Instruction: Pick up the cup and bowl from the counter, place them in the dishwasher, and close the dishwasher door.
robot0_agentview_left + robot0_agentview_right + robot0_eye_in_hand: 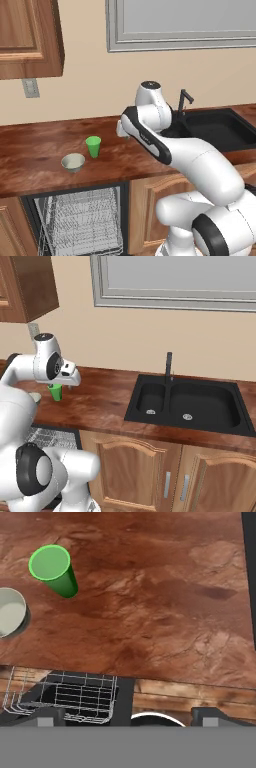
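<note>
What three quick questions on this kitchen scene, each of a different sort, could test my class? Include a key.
1. True or false: the green cup stands upright on the counter.
2. Multiple choice: the grey-white bowl is (A) in the sink, (B) on the counter beside the cup, (C) in the dishwasher.
3. Fill in: the end effector is ____, holding nothing.

Key: 1 true; 2 B; 3 open.

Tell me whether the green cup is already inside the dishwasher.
No, the cup stands upright on the counter beside the bowl, above the dishwasher.
</note>
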